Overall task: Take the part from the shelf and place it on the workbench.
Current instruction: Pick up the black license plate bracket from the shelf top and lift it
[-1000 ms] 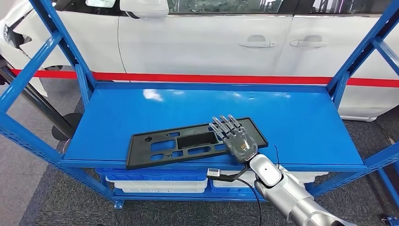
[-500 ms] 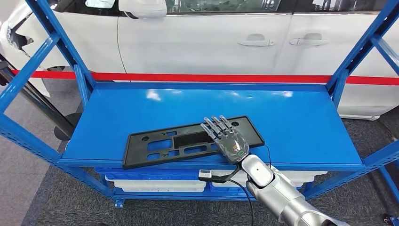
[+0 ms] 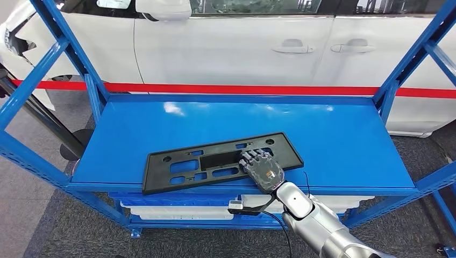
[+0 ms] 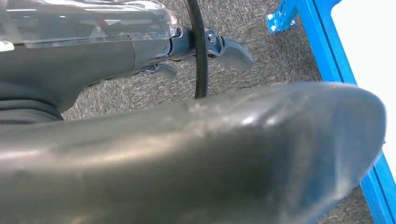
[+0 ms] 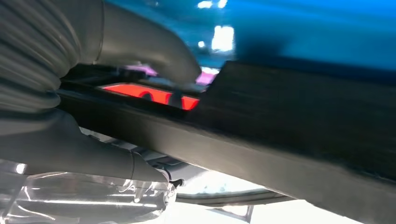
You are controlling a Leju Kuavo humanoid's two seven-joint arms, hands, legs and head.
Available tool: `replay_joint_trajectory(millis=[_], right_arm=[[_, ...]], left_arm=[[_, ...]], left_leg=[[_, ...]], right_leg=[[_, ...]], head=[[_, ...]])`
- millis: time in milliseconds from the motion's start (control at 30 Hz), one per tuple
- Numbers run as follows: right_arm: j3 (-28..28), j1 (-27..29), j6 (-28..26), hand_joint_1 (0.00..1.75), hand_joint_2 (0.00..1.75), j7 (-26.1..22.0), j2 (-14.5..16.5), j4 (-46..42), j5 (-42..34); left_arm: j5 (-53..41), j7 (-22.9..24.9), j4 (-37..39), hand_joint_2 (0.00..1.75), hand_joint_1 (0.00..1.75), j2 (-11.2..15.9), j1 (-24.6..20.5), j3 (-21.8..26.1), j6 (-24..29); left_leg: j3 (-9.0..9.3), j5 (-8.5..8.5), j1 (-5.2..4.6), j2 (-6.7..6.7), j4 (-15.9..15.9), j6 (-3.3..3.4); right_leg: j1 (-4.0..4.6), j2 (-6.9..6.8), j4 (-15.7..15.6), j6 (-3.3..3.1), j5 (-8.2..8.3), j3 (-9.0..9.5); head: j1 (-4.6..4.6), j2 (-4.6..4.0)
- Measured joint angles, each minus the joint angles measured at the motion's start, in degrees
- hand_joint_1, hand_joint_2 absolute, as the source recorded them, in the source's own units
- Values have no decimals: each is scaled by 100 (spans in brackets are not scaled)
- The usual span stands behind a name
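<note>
The part (image 3: 209,161) is a long flat black plastic panel with several cut-outs, lying slantwise near the front edge of the blue shelf (image 3: 333,140). My right hand (image 3: 262,169) sits on its right end, fingers curled down over the panel. In the right wrist view the part's edge (image 5: 303,126) runs between the thick grey thumb (image 5: 149,46) and the rest of the hand, so the hand grips it. My left hand (image 4: 93,42) hangs over grey carpet beside a blue shelf post; how its fingers lie is unclear.
Blue uprights (image 3: 64,48) and slanted braces frame the shelf on both sides. White bins (image 3: 177,212) sit on the level below. A white car (image 3: 231,48) behind a red barrier belt stands close behind the shelf. Grey carpet (image 3: 48,226) covers the floor.
My right hand's fingers, stretched flat over the part a second ago, have curled in and the hand has drawn back toward the shelf's front edge. The part has barely shifted.
</note>
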Motion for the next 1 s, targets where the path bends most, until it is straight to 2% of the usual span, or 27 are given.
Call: replay_joint_trajectory(millis=[33,67,167,200,233,267,333,367,400,500,533,600,667,700,733,767,833,867,933,1000], right_arm=[[-2,0,-1,171,175,1,1,11,-5],[-4,2,-1,171,175,2,1,25,-10],[-7,18,0,171,175,3,2,84,-15],[-6,22,1,170,175,3,2,98,-16],[-4,22,2,168,175,3,2,105,-17],[-3,21,2,169,175,3,3,109,-18],[-2,13,5,168,175,-2,14,114,-19],[0,5,9,169,175,-6,30,119,-21],[1,-2,13,169,175,-10,55,124,-26],[2,-13,59,171,175,-21,158,145,-82],[2,-16,93,171,175,-32,190,152,-115],[2,-20,153,171,175,-73,226,161,-193],[2,-14,178,171,175,-112,232,163,-255],[2,-11,182,171,175,-123,232,163,-276],[2,-9,186,171,175,-130,232,163,-293],[1,-8,187,173,175,-150,232,163,-328],[1,4,196,175,175,-313,232,132,-573],[-3,25,210,175,175,-473,231,76,-826],[-18,111,288,175,175,-838,190,-157,-1455],[-32,253,420,175,175,-1147,-13,-614,-2133]], left_arm=[[-3,-1,0,0,0,-2,-8,0,0],[-3,-1,0,0,0,-4,-17,0,-1],[-14,-2,0,0,0,-5,-28,0,-18],[-20,-3,0,0,0,-5,-27,0,-28],[-25,-4,0,0,0,-6,-27,0,-39],[-30,-7,0,0,0,-7,-28,0,-49],[-35,-15,0,0,0,-10,-31,0,-61],[-37,-18,0,0,0,-12,-32,0,-62],[-41,-20,0,0,0,-12,-32,0,-63],[-67,-20,-1,0,0,-12,-31,0,-72],[-79,-20,-1,0,0,-12,-33,0,-74],[-100,-20,-1,0,0,-10,-38,0,-77],[-112,-20,0,0,0,-9,-29,0,-77],[-115,-20,0,0,0,-8,-18,0,-77],[-118,-20,0,0,0,-8,-8,0,-78],[-121,-20,0,0,0,-8,-1,0,-78],[-127,-33,-1,0,0,-5,0,9,-78],[-132,-46,-1,0,0,-4,-1,26,-77],[-139,-83,0,0,0,-2,23,88,-73],[-145,-128,0,0,0,-5,68,164,-56]], left_leg=[[11,20,17,4,-20,35],[15,38,34,7,-39,65],[-20,46,34,16,-40,90],[-21,45,33,19,-38,88],[-15,42,33,18,-36,85],[-1,38,33,16,-35,78],[20,17,18,10,-23,45],[13,9,6,10,-13,19],[-1,6,-7,13,-4,-11],[-26,5,3,15,1,-111],[-49,-53,13,13,67,-145],[-251,-347,19,11,526,-205],[-601,-694,17,18,1269,-238],[-726,-758,17,18,1520,-241],[-759,-710,17,18,1573,-236],[-693,-566,17,18,1419,-222],[-358,-185,13,-4,699,-174],[-205,-63,3,-20,372,-142],[-78,-6,-21,-42,70,-84],[-69,5,-17,-32,44,-18]], right_leg=[[-3,7,70,21,-60,-30],[-12,19,299,39,-209,-133],[-63,49,1442,72,-746,-655],[-71,49,1626,75,-764,-743],[-75,49,1583,70,-662,-724],[-78,47,1335,57,-471,-607],[-65,6,560,13,-82,-247],[-53,-18,265,-6,6,-117],[-39,-36,94,-20,28,-52],[-25,-27,17,-72,6,-45],[-31,-34,2,-99,15,-36],[-40,-64,-24,-146,29,-25],[-20,-88,-23,-171,23,-23],[-7,-94,-20,-180,18,-20],[3,-93,-17,-185,13,-14],[12,-90,-14,-187,7,-4],[24,-79,-7,-178,-9,25],[35,-64,0,-161,-22,36],[50,-40,7,-118,-35,46],[53,-31,2,-66,-44,50]], head=[[1,0],[2,0],[1,0],[0,0],[1,0],[1,0],[1,0],[1,0],[1,0],[-1,0],[-1,0],[-2,0],[-1,0],[-1,0],[-1,0],[-2,0],[-1,0],[-1,0],[1,0],[-1,0]])
